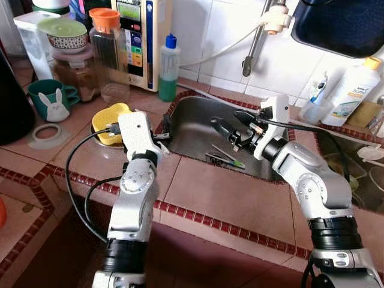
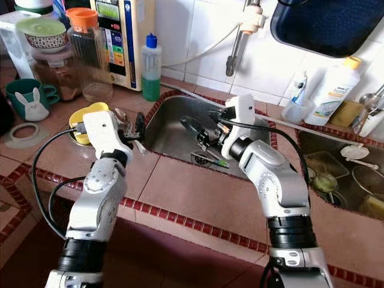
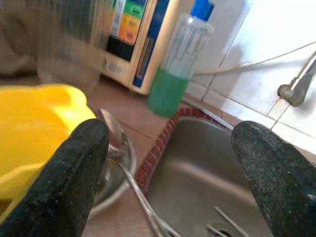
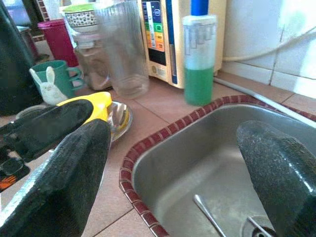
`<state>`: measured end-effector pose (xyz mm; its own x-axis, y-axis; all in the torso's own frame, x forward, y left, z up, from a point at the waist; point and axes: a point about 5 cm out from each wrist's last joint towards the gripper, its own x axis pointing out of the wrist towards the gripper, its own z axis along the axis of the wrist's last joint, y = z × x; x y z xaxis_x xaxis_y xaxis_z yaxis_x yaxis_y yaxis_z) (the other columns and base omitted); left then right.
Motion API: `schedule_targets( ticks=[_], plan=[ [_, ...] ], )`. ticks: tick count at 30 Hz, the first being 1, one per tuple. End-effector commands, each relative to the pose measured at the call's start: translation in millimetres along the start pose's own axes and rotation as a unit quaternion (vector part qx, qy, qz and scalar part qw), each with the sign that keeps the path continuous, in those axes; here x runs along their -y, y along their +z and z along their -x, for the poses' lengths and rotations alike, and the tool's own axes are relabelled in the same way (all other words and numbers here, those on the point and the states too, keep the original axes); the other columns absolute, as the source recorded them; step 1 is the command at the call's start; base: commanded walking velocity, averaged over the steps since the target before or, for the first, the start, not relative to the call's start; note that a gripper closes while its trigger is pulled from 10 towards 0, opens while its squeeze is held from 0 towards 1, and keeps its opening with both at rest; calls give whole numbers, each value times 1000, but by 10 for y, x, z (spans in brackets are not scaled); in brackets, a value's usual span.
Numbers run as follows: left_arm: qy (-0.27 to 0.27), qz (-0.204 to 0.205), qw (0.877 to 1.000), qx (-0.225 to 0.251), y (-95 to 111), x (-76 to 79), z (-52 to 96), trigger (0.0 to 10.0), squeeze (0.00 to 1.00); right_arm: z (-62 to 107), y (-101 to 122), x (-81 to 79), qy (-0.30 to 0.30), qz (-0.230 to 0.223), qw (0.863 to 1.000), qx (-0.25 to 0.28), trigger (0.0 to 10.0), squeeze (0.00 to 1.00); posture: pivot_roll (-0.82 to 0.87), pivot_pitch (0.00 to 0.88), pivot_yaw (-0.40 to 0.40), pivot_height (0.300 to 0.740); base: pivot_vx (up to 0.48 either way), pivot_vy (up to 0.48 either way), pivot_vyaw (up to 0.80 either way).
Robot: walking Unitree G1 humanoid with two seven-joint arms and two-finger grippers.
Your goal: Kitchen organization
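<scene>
Cutlery (image 1: 227, 157) lies loose on the floor of the steel sink (image 1: 192, 129), near the drain, at about 12 o'clock from the robot; it looks like thin metal pieces, one with a green part, too small to name surely. I judge them light, stiff and slippery when wet, best pinched across the middle of a handle. The right gripper (image 1: 225, 123) hangs over the sink with fingers spread, holding nothing. The left gripper (image 2: 137, 129) sits at the sink's 9 o'clock rim, open and empty, just beside a spoon (image 3: 116, 153) resting in a small metal dish (image 3: 118, 182) under a yellow thing (image 1: 111, 120) on the bench (image 1: 228, 198). A green-filled bottle (image 1: 169, 67) stands at 11 o'clock; its label and the panel behind are unreadable.
</scene>
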<state>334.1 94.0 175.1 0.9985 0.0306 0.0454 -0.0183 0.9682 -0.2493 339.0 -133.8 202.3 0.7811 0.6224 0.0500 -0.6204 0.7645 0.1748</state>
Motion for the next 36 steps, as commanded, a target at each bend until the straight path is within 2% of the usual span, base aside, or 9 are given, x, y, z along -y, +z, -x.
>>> schedule_targets(
  ticks=[1,5,6,14,23,28,33,35,36],
  plan=[
    [1,36,999,-26,-16,98,-75,10000,0,35,38,52,-14,7,1000,8,10000,0,17,0,-93,740,0,0,0],
    [-7,47,998,-36,8,202,-160,10000,0,30,15,29,-14,9,1000,8,10000,0,14,0,-90,740,0,0,0],
    [5,62,997,-53,0,234,-194,10000,0,25,11,20,-13,9,1000,9,10000,0,14,0,-91,740,0,0,0],
    [32,91,991,-90,-1,342,-227,10000,0,11,6,-3,-8,13,1000,8,10000,0,14,0,-94,740,0,0,0],
    [40,99,987,-121,-25,471,-240,10000,0,-5,-1,-30,0,15,1000,8,10000,0,14,0,-90,740,0,0,0],
    [33,99,986,-131,27,607,-274,10000,0,2,1,-56,13,16,1000,6,10000,0,10,0,-85,740,0,0,0],
    [9,72,992,-100,158,711,-288,10000,0,-12,-5,-65,24,16,1000,2,10000,0,15,0,-82,740,0,0,0],
    [-12,51,996,-72,244,725,-282,10000,0,-32,-22,-62,28,18,999,-4,10000,0,19,0,-82,740,0,0,0],
    [-13,31,998,-44,307,672,-265,10000,0,-52,-32,-40,26,19,999,-6,10000,0,32,0,-85,740,0,0,0]
  ],
)
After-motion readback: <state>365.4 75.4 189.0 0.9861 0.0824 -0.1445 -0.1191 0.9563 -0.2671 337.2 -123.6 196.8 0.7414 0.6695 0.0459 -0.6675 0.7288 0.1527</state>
